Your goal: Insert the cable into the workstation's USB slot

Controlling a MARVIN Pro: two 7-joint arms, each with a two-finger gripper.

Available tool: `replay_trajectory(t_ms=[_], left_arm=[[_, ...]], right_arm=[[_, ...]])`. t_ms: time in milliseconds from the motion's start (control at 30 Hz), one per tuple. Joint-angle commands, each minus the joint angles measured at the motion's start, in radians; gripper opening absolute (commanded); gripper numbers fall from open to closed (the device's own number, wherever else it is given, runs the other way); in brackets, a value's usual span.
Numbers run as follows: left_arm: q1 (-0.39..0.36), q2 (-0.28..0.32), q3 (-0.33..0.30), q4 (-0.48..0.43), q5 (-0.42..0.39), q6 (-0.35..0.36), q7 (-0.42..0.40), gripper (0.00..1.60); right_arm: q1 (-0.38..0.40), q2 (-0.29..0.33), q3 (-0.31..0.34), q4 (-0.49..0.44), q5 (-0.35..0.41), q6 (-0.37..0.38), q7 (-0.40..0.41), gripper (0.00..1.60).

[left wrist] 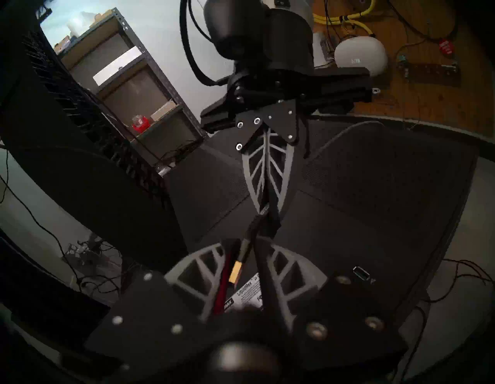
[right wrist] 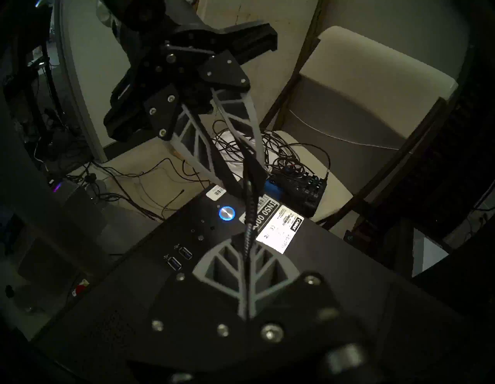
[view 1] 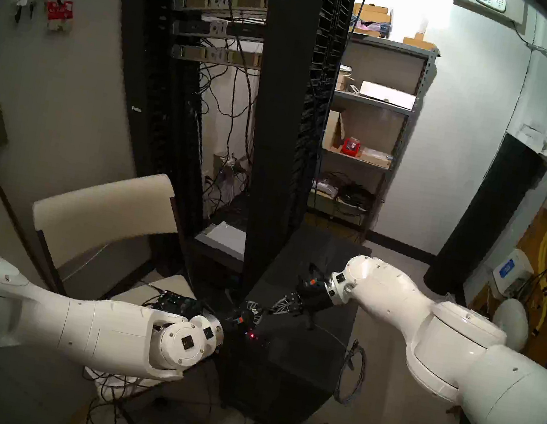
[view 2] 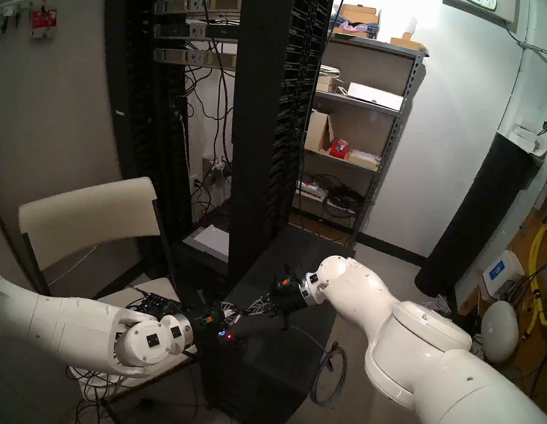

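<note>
Head views: a cramped equipment room, pale walls, grey floor. One tall black server rack rises at 12 o'clock, one grey metal shelving unit stands at 1 o'clock, and one cream folding chair sits at 9 o'clock. Two white arms meet over one matte-black workstation at 6 o'clock, its red light glowing.

Left wrist view: the left gripper has its grey ribbed fingers drawn close around the cable, whose gold-tipped plug hangs between them; whether they pinch it I cannot tell. At 12 o'clock the right gripper has its fingers pressed together on the same cord.

Right wrist view: the braided cable runs up from the clamped fingers toward the left gripper at 12 o'clock. On the workstation's top panel sit two blue-lined ports at 8 o'clock; both are USB slots, unoccupied. One blue-ringed power button and three white stickers lie beyond.
</note>
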Motion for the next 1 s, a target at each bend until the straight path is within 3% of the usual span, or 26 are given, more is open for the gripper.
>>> replay_trajectory(t_ms=[0, 67, 133, 567, 967], left_arm=[[-0.011, -0.007, -0.011, -0.013, -0.006, -0.001, -0.004, 0.23], [-0.009, -0.005, -0.009, -0.013, -0.010, 0.000, -0.008, 0.02], [-0.003, -0.005, -0.006, -0.012, -0.017, 0.006, -0.010, 0.00], [0.018, -0.044, -0.002, 0.028, -0.047, -0.010, -0.013, 0.00], [0.055, -0.063, -0.038, 0.018, -0.128, -0.060, -0.003, 0.00]], right_arm=[[0.015, 0.003, 0.003, -0.027, 0.019, 0.007, 0.091, 0.00], [0.014, 0.012, 0.009, -0.042, 0.025, 0.005, 0.087, 0.00], [0.015, 0.022, 0.010, -0.059, 0.026, 0.003, 0.086, 0.00], [0.022, 0.075, 0.013, -0.208, 0.026, 0.005, 0.070, 0.00], [0.032, 0.096, 0.004, -0.289, 0.000, 0.016, 0.056, 0.00]])
